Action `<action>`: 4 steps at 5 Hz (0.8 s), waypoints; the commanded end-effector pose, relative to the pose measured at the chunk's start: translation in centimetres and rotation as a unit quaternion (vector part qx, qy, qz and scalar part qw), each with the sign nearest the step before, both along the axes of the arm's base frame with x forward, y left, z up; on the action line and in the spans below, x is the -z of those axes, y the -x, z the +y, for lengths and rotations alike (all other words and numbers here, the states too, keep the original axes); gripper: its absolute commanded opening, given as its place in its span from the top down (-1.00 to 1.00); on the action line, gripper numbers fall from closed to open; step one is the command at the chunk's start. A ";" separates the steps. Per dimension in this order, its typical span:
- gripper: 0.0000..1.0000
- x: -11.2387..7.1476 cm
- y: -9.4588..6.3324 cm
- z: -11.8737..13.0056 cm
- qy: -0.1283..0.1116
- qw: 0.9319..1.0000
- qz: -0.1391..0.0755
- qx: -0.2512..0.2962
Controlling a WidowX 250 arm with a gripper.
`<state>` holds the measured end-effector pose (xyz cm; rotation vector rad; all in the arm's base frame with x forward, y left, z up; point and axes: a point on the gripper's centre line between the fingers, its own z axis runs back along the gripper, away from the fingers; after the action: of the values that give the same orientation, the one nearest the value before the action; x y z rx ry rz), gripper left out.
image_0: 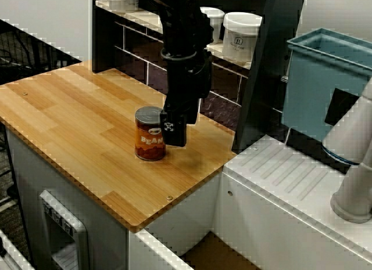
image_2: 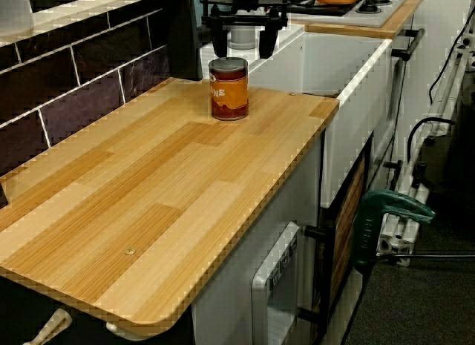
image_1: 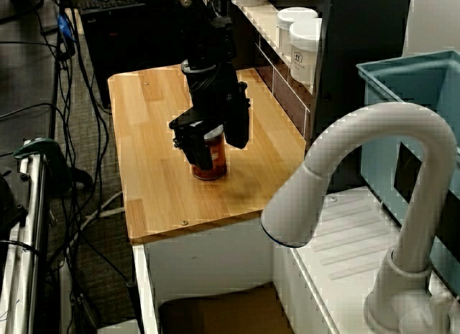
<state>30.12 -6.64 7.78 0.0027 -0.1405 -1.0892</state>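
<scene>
The bean can [image_2: 228, 93] stood upright near the far end of the wooden countertop [image_2: 185, 204]. The claw [image_2: 243, 50] hung spread just beside it, gripping nothing.

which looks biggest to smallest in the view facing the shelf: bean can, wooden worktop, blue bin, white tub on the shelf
1. wooden worktop
2. blue bin, though the frame edge cuts it off
3. bean can and white tub: they look about alike, and the tub sits farther back, so I won't rank them
</scene>
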 end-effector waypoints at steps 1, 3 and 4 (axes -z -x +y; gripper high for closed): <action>-1.00 -0.6 0.5 2.4 0.004 1.000 0.007 0.024; -1.00 -0.6 1.4 4.8 0.012 0.999 0.005 0.045; -1.00 -0.7 1.7 5.8 0.013 0.999 0.014 0.049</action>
<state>28.32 -0.33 6.35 -0.0848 -0.0739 -1.1826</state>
